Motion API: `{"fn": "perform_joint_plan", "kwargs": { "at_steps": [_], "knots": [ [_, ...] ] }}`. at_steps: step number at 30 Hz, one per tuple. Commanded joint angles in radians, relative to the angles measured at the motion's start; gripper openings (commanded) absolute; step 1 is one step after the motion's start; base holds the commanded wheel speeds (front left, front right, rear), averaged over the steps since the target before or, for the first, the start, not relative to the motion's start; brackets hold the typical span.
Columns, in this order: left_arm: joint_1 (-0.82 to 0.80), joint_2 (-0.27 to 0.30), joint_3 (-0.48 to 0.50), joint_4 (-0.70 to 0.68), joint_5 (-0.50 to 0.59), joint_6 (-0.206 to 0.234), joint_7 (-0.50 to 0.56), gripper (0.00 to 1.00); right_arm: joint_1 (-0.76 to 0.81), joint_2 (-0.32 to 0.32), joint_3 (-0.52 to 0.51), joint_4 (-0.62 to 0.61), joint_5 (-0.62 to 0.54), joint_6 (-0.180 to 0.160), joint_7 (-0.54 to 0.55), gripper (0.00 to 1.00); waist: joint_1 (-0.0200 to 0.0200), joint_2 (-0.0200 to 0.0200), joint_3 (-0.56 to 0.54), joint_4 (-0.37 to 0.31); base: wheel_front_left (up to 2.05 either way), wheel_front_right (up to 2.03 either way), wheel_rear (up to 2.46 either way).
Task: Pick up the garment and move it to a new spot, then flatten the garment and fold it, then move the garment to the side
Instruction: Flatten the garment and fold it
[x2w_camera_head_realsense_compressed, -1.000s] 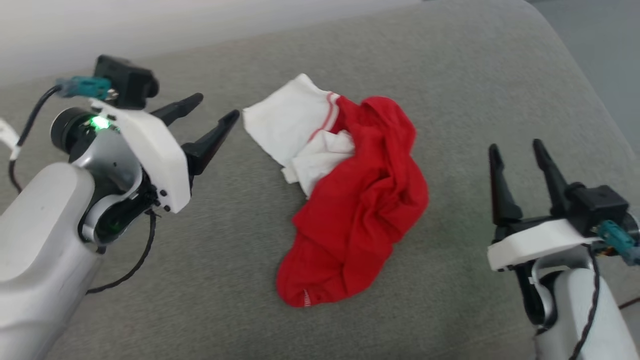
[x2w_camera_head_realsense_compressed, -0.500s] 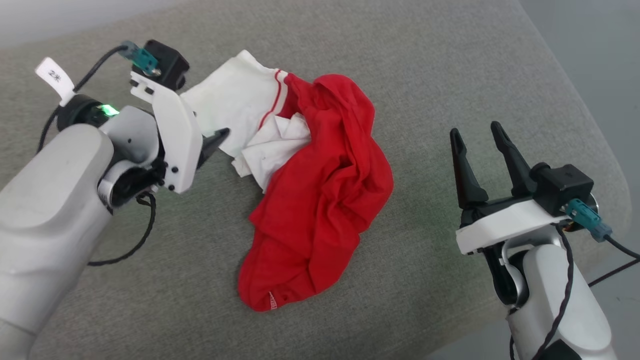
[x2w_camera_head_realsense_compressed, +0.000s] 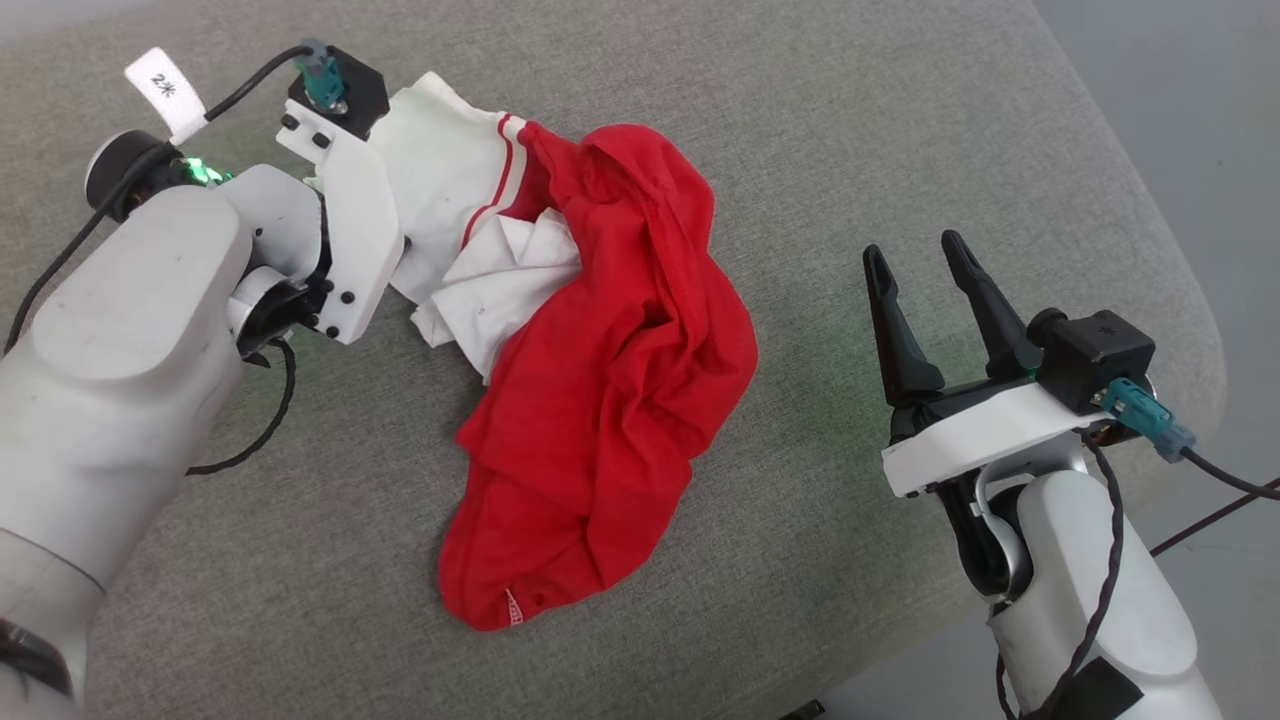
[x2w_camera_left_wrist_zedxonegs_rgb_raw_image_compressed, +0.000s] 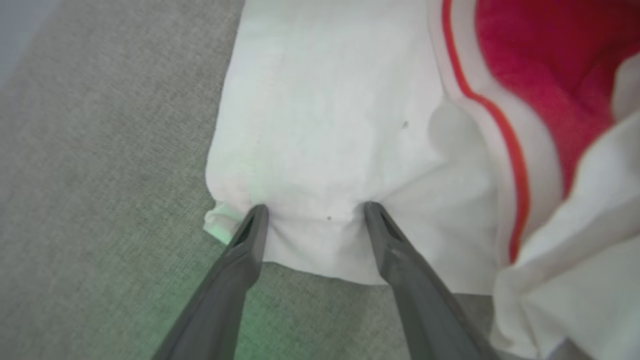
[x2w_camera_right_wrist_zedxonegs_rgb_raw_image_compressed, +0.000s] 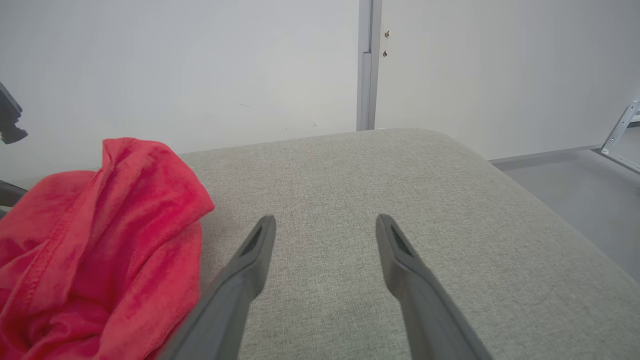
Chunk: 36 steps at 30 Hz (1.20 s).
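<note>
"Head view: where is the garment (x2w_camera_head_realsense_compressed: 600, 380) located?"

"The garment is found crumpled in a heap on the grey upholstered surface (x2w_camera_head_realsense_compressed: 850, 130), roughly at its middle. The red body is bunched toward the near side. A white sleeve (x2w_camera_head_realsense_compressed: 440, 180) edged with red stripes is spread at the far left of the heap, and a second white portion is folded beside it."

"How is the left gripper (x2w_camera_left_wrist_zedxonegs_rgb_raw_image_compressed: 315, 212) set?"

"Its jaws are held apart. In the left wrist view, both fingertips (x2w_camera_left_wrist_zedxonegs_rgb_raw_image_compressed: 257, 220) are seen pressed onto the white sleeve just inside its edge, and the fabric is puckered at each tip. Cloth is spanned between the two tips, but nothing is clamped. In the head view, the fingers are hidden behind the white wrist bracket (x2w_camera_head_realsense_compressed: 355, 220), which is positioned over the sleeve."

"And the right gripper (x2w_camera_head_realsense_compressed: 912, 250)?"

"Its jaws are likewise held apart, and nothing is held. The gripper is positioned to the right of the heap, apart from it, with the fingers pointed across the surface. In the right wrist view, bare grey fabric is seen between the fingers, and the red cloth is seen at that view's left side. The tips are not touching the surface."
</note>
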Motion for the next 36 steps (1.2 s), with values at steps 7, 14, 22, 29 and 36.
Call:
{"fn": "perform_joint_plan", "kwargs": {
  "at_steps": [7, 14, 22, 29, 36],
  "knots": [
    [0.1, 0.002, -0.11, 0.112, -0.009, -0.01, 0.108, 0.14, -0.01, 0.001, 0.004, -0.009, 0.01, 0.0, -0.005, 1.0, 0.0, -0.0001, 0.002, -0.005, 0.0, 0.0, 0.0],
    [0.086, 0.013, -0.142, 0.088, -0.069, -0.011, 0.135, 0.0, -0.014, 0.001, -0.002, -0.025, -0.001, 0.0, -0.005, 1.0, 0.0, -0.0001, 0.0, 0.008, 0.0, 0.0, 0.0],
    [0.023, 0.054, -0.123, 0.055, -0.126, -0.007, 0.135, 0.0, 0.002, 0.001, -0.029, -0.033, -0.031, 0.0, -0.006, 1.0, 0.0, -0.0001, -0.024, 0.06, 0.0, 0.0, 0.0],
    [0.016, 0.084, -0.088, 0.01, -0.157, 0.011, 0.12, 0.0, 0.014, 0.001, -0.055, -0.036, -0.066, 0.0, -0.006, 1.0, 0.0, -0.0001, -0.056, 0.125, 0.0, 0.0, 0.0],
    [0.071, 0.142, -0.071, -0.049, -0.198, 0.066, 0.157, 0.0, 0.022, 0.001, -0.07, -0.039, -0.089, 0.0, 0.004, 1.0, 0.0, -0.0001, -0.088, 0.182, 0.0, 0.0, 0.0]
  ]
}}
